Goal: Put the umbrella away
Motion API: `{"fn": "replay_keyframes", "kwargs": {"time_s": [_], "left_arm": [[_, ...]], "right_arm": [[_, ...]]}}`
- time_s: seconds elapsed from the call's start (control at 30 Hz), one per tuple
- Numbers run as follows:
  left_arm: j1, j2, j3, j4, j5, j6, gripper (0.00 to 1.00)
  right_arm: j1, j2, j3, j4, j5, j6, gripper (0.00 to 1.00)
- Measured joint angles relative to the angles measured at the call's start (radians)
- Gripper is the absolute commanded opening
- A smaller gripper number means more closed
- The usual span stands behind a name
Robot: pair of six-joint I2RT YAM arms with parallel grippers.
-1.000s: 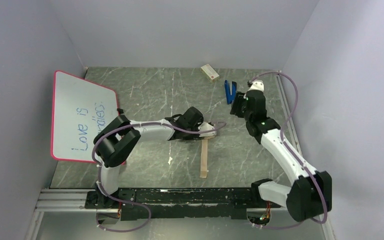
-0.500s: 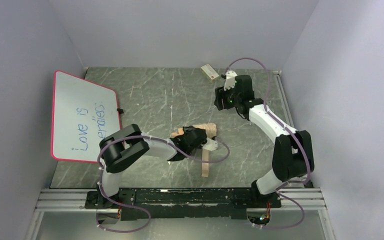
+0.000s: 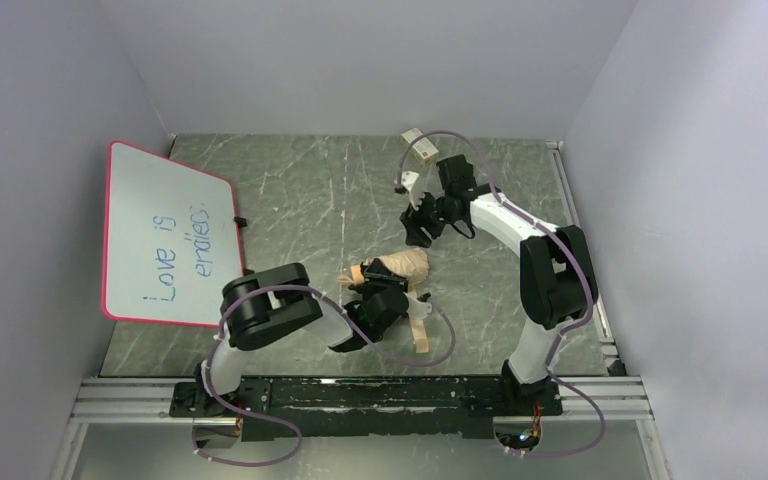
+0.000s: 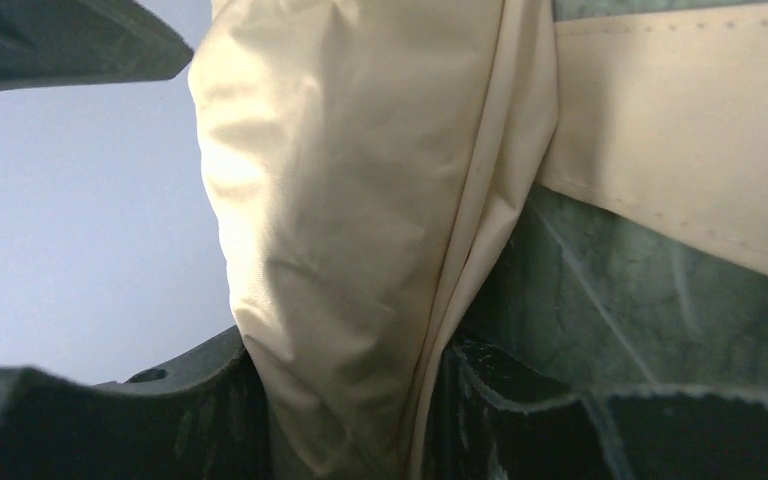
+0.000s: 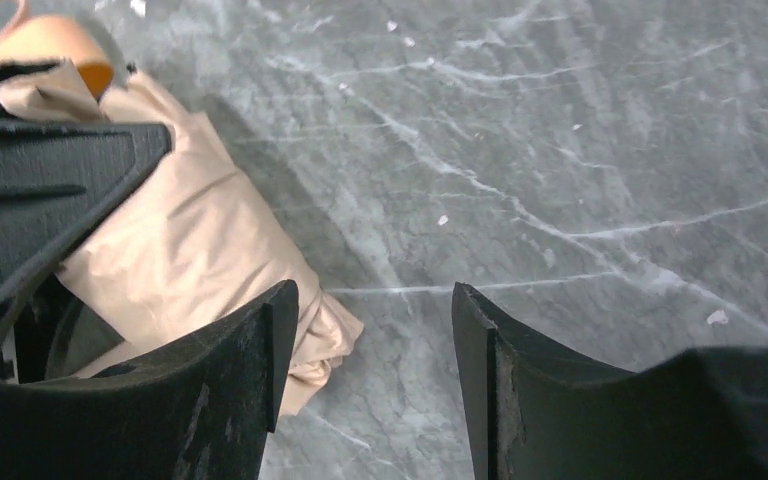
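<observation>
Two grippers attend the umbrella (image 3: 400, 267), which lies bundled near the middle of the table (image 3: 290, 190), its strap (image 3: 418, 325) trailing toward six o'clock. The left gripper (image 3: 385, 303) pinches the beige fabric from the six o'clock side. The right gripper (image 5: 372, 300) hovers at the bundle's twelve o'clock, jaws spread and empty. To do this well, the right should probably descend squarely over the folds, clear of the left's grip, and squeeze them tight before any strap wrapping.
</observation>
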Motion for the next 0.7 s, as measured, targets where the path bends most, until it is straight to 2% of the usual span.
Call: {"fn": "replay_keyframes", "kwargs": {"time_s": [0.3, 0.7], "left_arm": [[-0.048, 0.079, -0.034, 0.186, -0.115, 0.095, 0.05], [-0.058, 0.085, -0.038, 0.204, -0.131, 0.119, 0.05]], "right_arm": [[0.004, 0.029, 0.047, -0.203, -0.019, -0.229, 0.63], [0.036, 0.029, 0.047, -0.257, -0.026, -0.342, 0.64]]}}
